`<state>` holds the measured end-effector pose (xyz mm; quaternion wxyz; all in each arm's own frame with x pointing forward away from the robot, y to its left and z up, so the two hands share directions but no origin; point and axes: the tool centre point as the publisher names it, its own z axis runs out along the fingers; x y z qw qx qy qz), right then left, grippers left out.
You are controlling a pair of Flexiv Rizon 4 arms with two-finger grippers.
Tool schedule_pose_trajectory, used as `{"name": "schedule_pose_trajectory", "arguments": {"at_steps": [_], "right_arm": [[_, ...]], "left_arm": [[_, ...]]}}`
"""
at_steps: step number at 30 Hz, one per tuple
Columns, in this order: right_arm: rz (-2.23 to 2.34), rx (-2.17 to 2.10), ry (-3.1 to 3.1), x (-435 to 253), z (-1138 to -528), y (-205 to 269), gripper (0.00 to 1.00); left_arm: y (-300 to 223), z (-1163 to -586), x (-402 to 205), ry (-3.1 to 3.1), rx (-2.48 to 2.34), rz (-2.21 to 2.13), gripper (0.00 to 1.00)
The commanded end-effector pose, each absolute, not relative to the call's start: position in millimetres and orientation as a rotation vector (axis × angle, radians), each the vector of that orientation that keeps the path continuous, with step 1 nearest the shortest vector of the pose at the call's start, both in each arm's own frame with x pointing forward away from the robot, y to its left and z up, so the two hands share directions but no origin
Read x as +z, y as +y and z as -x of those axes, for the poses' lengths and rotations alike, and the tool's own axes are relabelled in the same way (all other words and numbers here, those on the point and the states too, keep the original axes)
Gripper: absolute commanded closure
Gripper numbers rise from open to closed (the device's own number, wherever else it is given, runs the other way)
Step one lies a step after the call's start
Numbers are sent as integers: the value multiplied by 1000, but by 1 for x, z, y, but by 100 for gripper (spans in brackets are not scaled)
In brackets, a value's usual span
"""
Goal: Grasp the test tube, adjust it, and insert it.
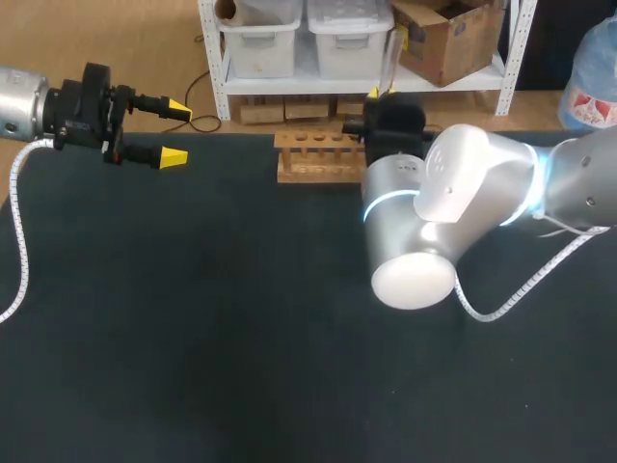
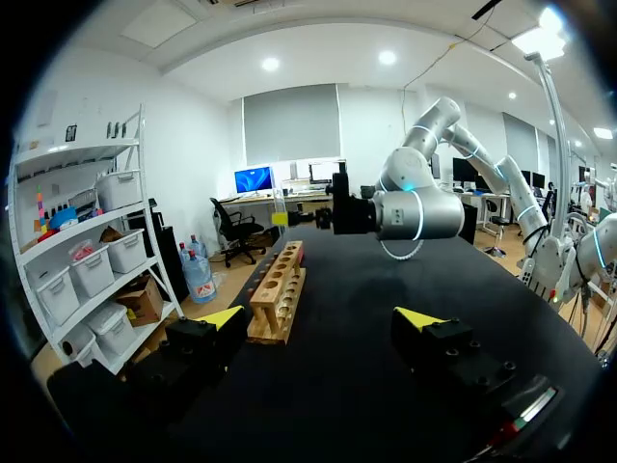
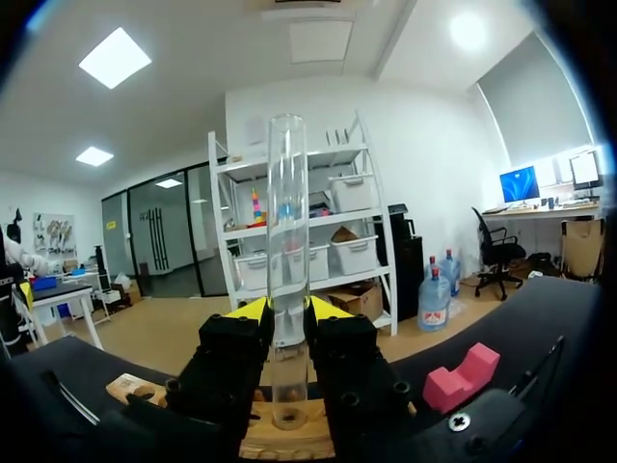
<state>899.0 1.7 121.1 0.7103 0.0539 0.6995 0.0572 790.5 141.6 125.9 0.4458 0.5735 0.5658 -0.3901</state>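
black table point(image 1: 193, 338), wooden rack point(image 1: 313, 154) at its far edge. our right gripper point(image 3: 287, 309) clamps the test tube point(image 3: 287, 193) upright, base right over a rack hole. left gripper point(image 1: 175, 133) spread, empty, well apart. we judge insertion step; next needs a straight descent, then letting go.

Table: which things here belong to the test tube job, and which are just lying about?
Job: test tube, upright in the shut right gripper; wooden rack.
Lying about: pink block beside the rack; left gripper, open and empty.
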Motion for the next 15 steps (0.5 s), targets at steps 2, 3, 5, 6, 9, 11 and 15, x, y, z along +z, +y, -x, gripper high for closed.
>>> {"name": "schedule_pose_trajectory", "arguments": {"at_steps": [2,3,5,6,9,11,15], "right_arm": [[-110,140,1555,113,-902,3,100],[-109,142,1558,111,-903,3,100],[-109,142,1564,106,-904,4,100],[-112,142,1568,104,-904,4,100],[-119,140,1575,98,-905,4,100],[-123,138,1576,94,-906,4,100],[-133,132,1569,90,-909,3,100]], "left_arm": [[141,-789,125,1401,-961,-1418,0],[141,-789,125,1401,-961,-1418,0],[141,-789,125,1401,-961,-1418,0],[141,-789,125,1401,-961,-1418,0],[141,-789,125,1401,-961,-1418,0],[141,-789,125,1401,-961,-1418,0],[141,-789,125,1401,-961,-1418,0]]}}
